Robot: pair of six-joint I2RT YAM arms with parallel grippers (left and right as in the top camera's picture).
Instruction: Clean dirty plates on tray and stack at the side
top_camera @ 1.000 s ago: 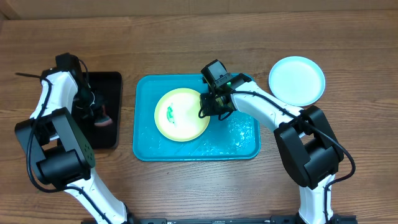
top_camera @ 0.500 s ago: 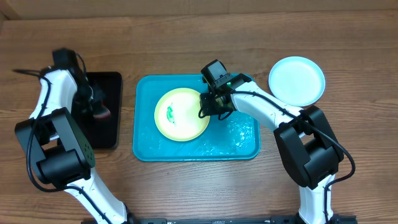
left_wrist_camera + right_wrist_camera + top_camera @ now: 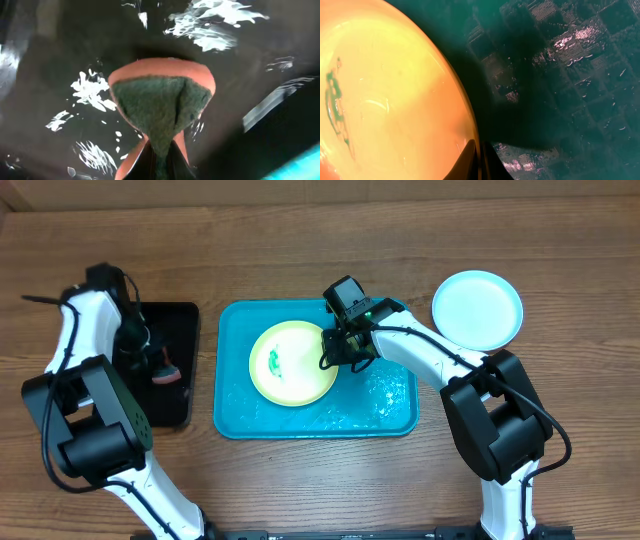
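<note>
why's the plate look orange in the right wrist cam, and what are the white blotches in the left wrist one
Right wrist: a warm cast turns the plate orange, though overhead shows it yellow-green, and the turquoise tray falls into dark shadow. Left wrist: the blotches are glare off the glossy black tray around the sponge.

text: none legible | labels: none | numbers: none
</note>
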